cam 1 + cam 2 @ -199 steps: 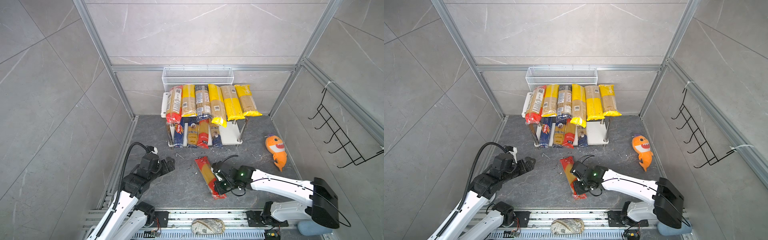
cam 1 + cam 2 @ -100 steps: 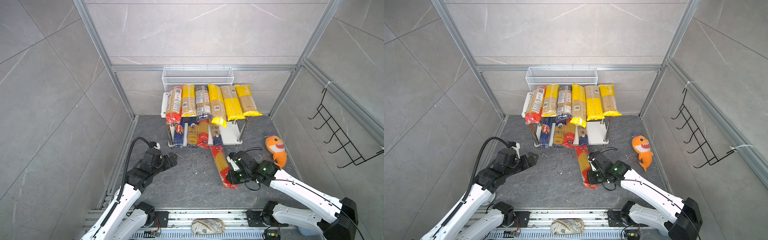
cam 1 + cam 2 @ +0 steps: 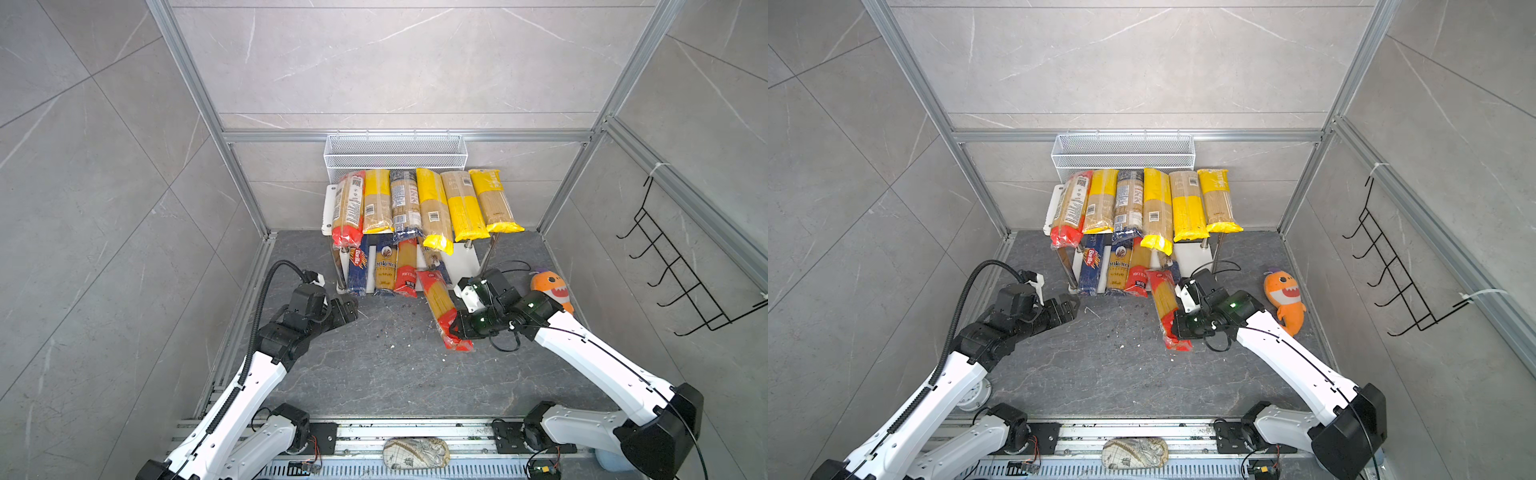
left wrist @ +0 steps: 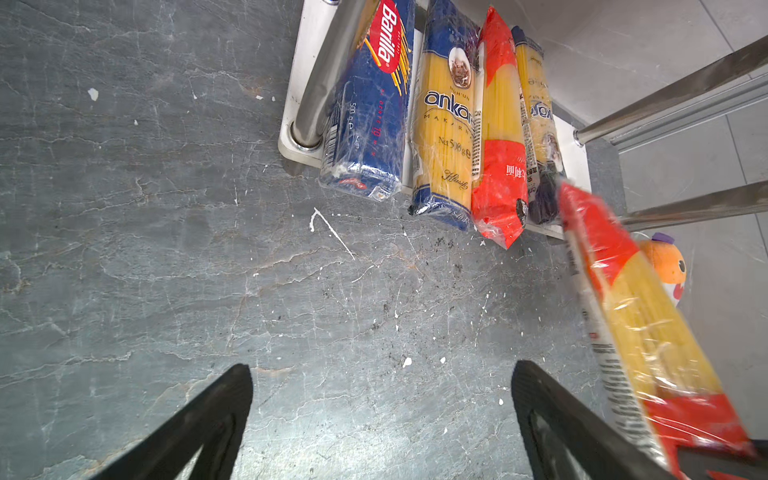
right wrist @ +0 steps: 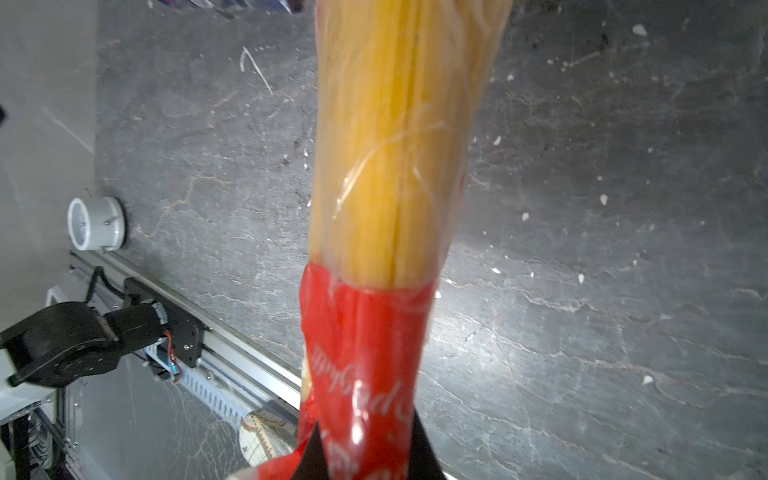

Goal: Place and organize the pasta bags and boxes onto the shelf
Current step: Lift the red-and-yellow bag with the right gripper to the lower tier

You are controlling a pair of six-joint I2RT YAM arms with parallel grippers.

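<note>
A small two-tier shelf (image 3: 465,257) of two smooth white rectangular boards on four chrome legs stands at the back wall of a grey tiled cell. The dark, veined stone-look floor (image 3: 386,374) beneath it is flecked with pale crumbs. Six long, narrow spaghetti packs (image 3: 432,208) in crinkly plastic lie side by side across the top board, their yellow and red ends overhanging its front. Four more lie on the lower board, among them a dark blue Barilla pack (image 4: 370,104) and a blue-and-yellow Ankara pack (image 4: 444,124).

The right gripper (image 3: 455,328) reaches in low on a bent white arm and is pinched on the near end of a clear spaghetti bag with red ends (image 3: 442,307). The bag angles away toward the lower board's front edge, its far end just beside the fourth pack there; whether it touches the board cannot be told.

The left gripper (image 4: 380,386) hovers low over bare floor near the shelf's front left leg, its black fingers (image 4: 199,415) spread wide and holding nothing. A soft orange plush toy (image 3: 550,286) lies to the right of the shelf
</note>
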